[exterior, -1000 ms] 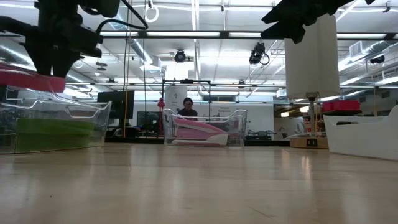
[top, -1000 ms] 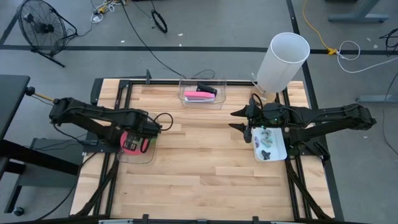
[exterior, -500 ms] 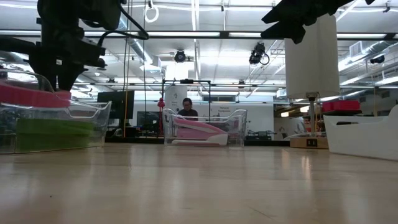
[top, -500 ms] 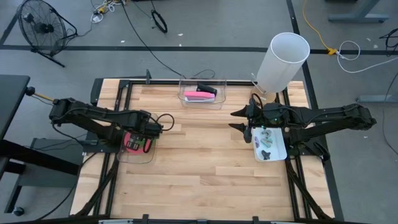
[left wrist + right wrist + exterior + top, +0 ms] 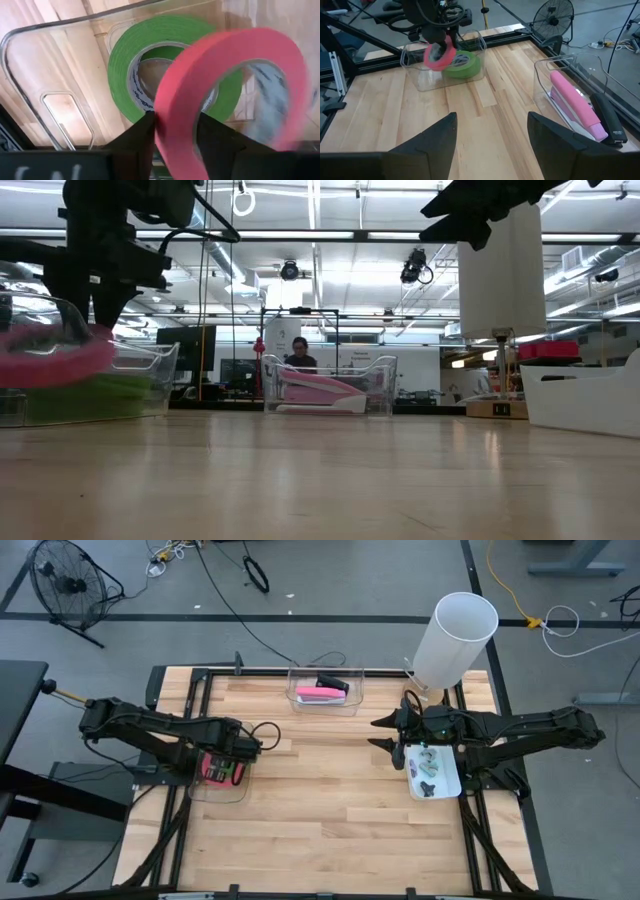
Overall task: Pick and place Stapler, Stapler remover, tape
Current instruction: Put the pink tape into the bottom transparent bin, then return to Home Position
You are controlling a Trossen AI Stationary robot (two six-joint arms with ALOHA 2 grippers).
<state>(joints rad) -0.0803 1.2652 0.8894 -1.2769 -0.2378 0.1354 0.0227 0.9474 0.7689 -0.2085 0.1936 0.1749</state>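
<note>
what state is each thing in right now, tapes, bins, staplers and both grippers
pink-red tape roll: tilted, between the left gripper's fingers, over the clear bin
green tape roll: lying flat inside the clear bin
left gripper: letting go of the pink-red tape roll
right gripper: open, holding nothing, raised beside the white tray
pink stapler: lying in the back clear bin

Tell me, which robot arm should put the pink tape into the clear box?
The left. Its gripper is already releasing the pink tape right over the clear bin with the green tape. The right gripper hangs open far across the table.
</note>
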